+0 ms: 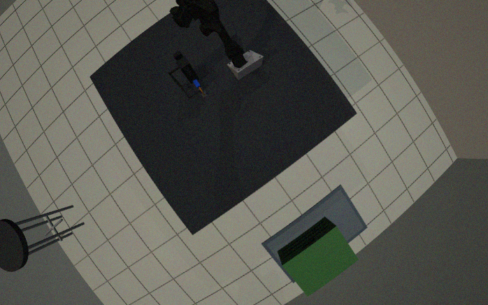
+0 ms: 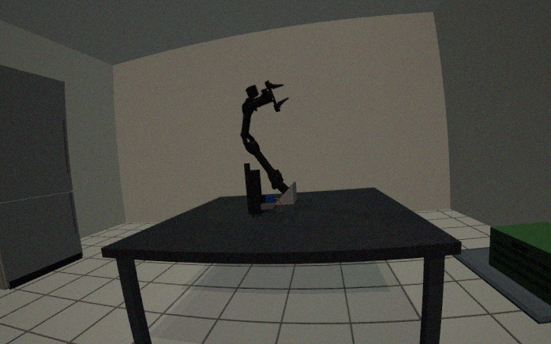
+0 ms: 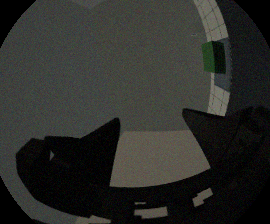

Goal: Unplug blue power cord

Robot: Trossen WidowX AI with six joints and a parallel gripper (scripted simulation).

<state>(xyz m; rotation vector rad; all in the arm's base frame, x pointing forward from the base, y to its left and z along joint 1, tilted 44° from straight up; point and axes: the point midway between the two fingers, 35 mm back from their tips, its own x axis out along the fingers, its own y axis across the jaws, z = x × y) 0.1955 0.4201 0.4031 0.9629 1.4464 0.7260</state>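
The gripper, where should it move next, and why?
Probably down toward the blue plug on the table. The gripper hangs open high above it, holding nothing, and the plug seems to sit at the dark power strip, apparently not yet pulled out.

Dark desk (image 2: 333, 230) on tiled floor (image 2: 269, 307) carries upright black power strip (image 2: 253, 188), blue plug (image 2: 270, 198) beside it, arm's grey base block (image 2: 288, 194).
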